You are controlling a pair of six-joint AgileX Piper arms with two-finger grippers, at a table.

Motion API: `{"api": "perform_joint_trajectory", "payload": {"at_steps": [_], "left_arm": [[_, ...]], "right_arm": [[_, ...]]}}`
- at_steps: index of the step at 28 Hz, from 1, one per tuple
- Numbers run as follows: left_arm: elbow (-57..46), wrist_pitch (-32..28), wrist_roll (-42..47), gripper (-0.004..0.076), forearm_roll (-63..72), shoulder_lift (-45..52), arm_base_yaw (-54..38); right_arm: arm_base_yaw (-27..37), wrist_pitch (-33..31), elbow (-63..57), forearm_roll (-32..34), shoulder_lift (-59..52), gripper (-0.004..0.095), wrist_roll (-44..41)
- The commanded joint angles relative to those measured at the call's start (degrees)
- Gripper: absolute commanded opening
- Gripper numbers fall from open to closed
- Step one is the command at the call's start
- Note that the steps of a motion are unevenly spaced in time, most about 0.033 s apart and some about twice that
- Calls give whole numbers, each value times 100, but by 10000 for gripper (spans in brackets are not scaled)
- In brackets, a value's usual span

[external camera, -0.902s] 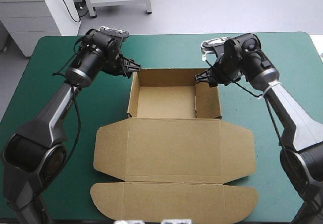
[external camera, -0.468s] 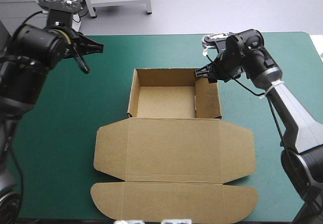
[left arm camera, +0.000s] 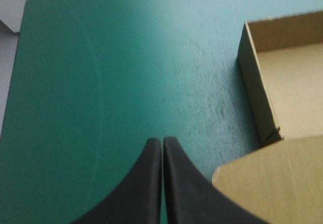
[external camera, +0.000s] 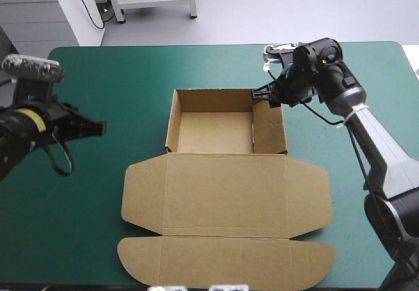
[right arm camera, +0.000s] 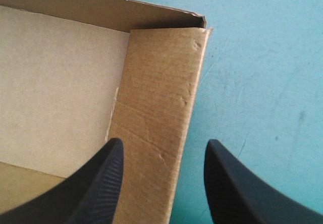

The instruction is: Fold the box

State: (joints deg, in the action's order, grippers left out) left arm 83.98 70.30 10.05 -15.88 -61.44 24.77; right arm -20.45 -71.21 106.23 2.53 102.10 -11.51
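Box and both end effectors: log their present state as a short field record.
box: open tray, walls raised
lid: flat on the table, toward the near edge
left end effector: shut, above bare teal-green cover left of the box, apart from it
right end effector: open, astride the right wall near the far corner; contact unclear

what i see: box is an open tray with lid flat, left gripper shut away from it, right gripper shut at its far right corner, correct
Not quite. The right gripper is open, not shut: the right wrist view shows its fingers apart over the box wall. The rest holds: open tray, lid flat, left gripper shut away from it.
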Motion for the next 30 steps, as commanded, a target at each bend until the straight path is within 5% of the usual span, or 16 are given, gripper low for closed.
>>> {"api": "perform_joint_trajectory", "payload": {"at_steps": [1,14,30], "left_arm": [[-954,-718,11,-8,190,721,36],[-4307,-1575,-722,-8,1469,2877,36],[-5410,-1510,-722,-8,1469,3668,36]], "right_arm": [[-1,-48,180,-33,-309,458,17],[-1,-48,109,-201,-299,457,17],[-1,-48,-289,-172,329,457,17]]}}
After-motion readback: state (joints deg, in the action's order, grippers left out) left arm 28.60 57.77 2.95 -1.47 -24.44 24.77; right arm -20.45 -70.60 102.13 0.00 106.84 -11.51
